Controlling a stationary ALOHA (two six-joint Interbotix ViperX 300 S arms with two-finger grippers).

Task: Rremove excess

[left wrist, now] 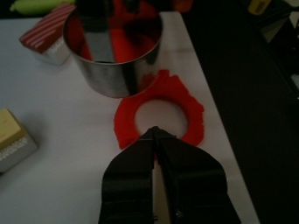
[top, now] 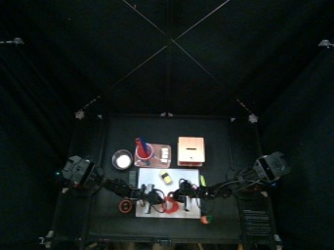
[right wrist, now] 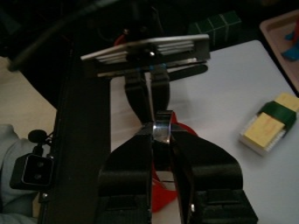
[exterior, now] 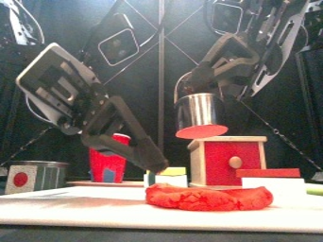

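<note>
A steel ring cutter hangs above the white mat, with a red dough disc stuck in its bottom. My right gripper is shut on the cutter's rim. A ragged ring of leftover red dough lies flat on the mat below it. In the left wrist view the cutter stands just beyond the dough ring. My left gripper is shut, its tips low at the ring's near edge.
Behind the mat stand a red box with a knob, a red cup and a tin with a red dot. A yellow-green block and a red-and-white block lie on the mat.
</note>
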